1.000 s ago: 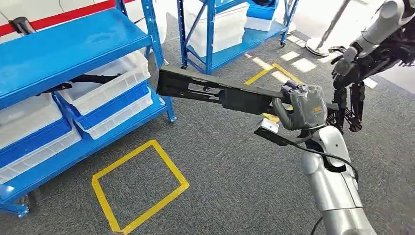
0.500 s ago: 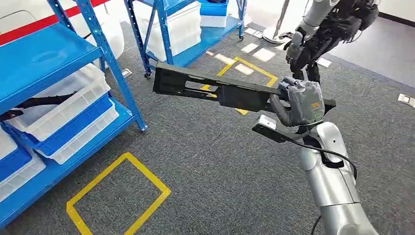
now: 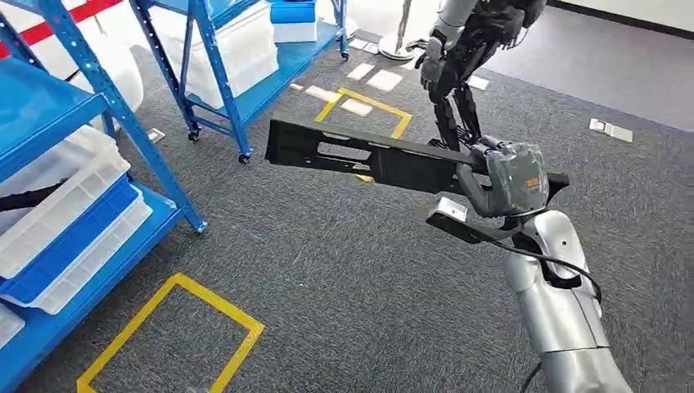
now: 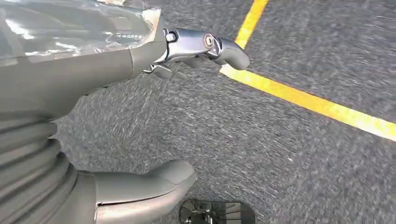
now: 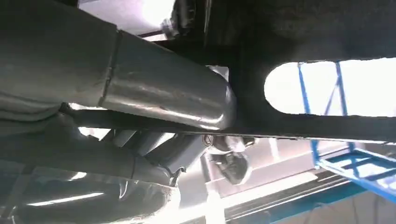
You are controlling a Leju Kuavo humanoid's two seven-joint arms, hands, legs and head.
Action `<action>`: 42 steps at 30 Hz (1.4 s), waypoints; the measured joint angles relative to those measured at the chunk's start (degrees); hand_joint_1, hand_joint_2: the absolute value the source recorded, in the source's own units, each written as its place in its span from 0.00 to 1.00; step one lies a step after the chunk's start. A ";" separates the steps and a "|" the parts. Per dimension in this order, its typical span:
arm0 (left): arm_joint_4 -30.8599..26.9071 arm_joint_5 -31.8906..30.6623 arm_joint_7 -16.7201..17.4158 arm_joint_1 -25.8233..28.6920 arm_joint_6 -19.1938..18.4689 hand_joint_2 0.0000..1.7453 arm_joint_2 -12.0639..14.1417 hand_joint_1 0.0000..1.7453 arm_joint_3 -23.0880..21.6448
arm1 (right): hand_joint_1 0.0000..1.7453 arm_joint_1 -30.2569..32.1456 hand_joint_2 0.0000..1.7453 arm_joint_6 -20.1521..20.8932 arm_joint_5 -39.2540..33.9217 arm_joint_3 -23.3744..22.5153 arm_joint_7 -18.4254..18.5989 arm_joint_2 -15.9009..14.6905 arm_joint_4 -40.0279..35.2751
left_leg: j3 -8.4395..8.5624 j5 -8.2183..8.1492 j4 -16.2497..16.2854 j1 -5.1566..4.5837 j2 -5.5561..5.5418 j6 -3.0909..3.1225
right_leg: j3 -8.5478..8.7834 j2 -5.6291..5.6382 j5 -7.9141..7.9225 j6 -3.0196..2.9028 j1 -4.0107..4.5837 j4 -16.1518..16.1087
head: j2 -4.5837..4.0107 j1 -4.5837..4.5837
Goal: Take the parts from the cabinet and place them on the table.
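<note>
Carrying step, by my reading: the right hand grips the black part mid-frame above the carpet, the left hand hangs open and empty; next it must find the counter.

So the whole view is swinging round here, meaning the camera is turning, not the stuff on the floor. The blue shelving with its white bins is sliding off toward the left edge, and the second blue rack is drifting left too. The yellow tape square is dropping lower and leftward. The other robot is shifting from the right side toward the top middle. Meanwhile the right hand is keeping its grip on the long black part, sitting in pretty much the same spot in frame.
</note>
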 joint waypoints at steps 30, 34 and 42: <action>0.00 1.95 -5.68 0.24 -1.73 1.00 -0.24 0.00 2.54 | 1.00 -3.08 0.00 0.35 2.05 -0.65 1.99 -0.96 -0.94 | -0.67 0.80 -0.28 0.06 -1.12 0.70 | -4.13 4.03 -1.73 -0.73 -0.10 6.69 | 0.00 -0.07; -0.02 1.55 -9.05 0.15 -0.13 1.00 -0.26 0.00 2.93 | 1.00 -2.86 0.00 -0.07 3.26 -1.25 2.82 -1.12 -1.09 | -0.18 -0.11 0.12 -0.57 1.16 -0.65 | 0.27 0.80 0.14 -1.93 0.69 -1.18 | 0.00 -0.24; 0.02 0.66 -10.29 0.05 -3.43 1.00 -0.94 0.00 2.95 | 1.00 -1.22 0.00 -0.59 3.74 -2.80 3.26 -2.45 -2.47 | -7.40 -8.84 16.38 0.45 -5.34 -1.61 | 0.43 6.01 0.48 -4.31 0.42 -1.38 | 0.00 -0.77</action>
